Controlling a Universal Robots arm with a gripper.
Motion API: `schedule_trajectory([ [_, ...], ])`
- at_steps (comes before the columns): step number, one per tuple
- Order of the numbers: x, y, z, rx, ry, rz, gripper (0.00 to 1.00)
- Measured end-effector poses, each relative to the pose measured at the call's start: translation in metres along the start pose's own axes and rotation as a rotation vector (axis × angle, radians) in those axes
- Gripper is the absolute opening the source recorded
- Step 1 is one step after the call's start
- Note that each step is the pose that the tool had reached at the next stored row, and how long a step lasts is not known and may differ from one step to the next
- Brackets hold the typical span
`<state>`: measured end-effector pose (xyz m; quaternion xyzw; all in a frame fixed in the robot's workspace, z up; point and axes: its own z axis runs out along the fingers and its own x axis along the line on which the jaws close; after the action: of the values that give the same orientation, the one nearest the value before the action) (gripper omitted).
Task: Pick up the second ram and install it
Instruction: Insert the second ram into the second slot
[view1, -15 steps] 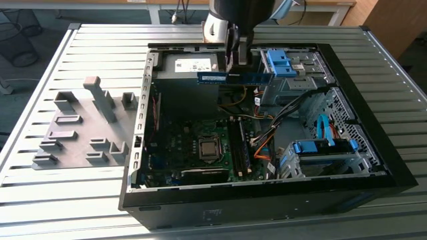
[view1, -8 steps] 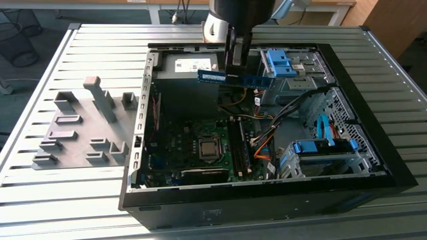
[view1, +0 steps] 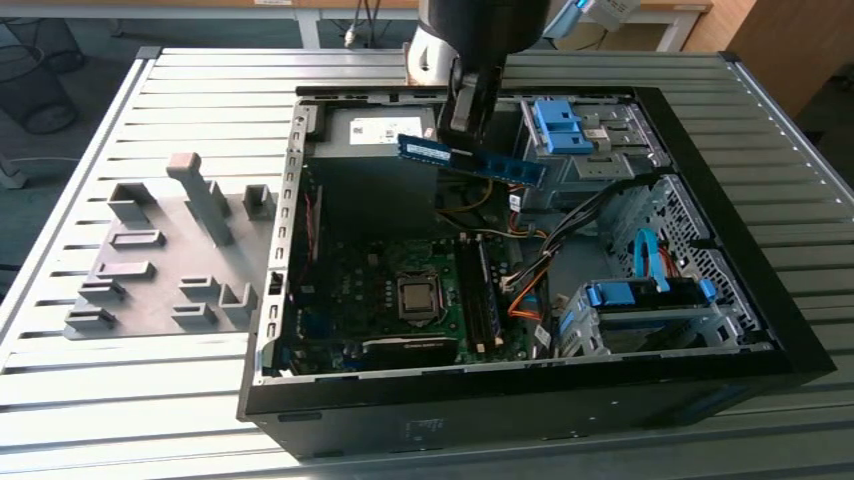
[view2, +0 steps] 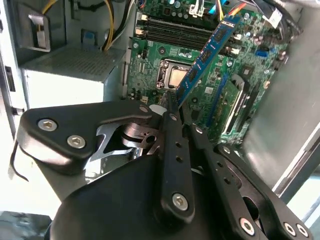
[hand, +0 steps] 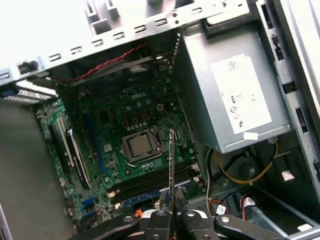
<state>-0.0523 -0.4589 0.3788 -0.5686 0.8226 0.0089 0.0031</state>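
Observation:
The second ram is a thin blue-green strip held in the air over the open computer case, near its far side. My gripper is shut on it from above, about mid-length. In the second wrist view the ram slants away from the gripper toward the motherboard. In the first wrist view the ram shows edge-on, rising from the gripper, above the memory slots beside the CPU socket.
A grey plate with holder blocks lies on the slatted table at the exterior view's left of the case. Inside the case are the power supply, blue drive brackets, a drive cage and loose cables.

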Motion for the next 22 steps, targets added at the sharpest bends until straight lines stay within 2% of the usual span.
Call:
schedule_trajectory([
  [11,-0.0007,0.0002,0.0018,0.0019,-0.0014,0.122,0.14],
  [22,-0.0012,0.0004,0.0034,0.0044,-0.0031,0.291,0.14],
])
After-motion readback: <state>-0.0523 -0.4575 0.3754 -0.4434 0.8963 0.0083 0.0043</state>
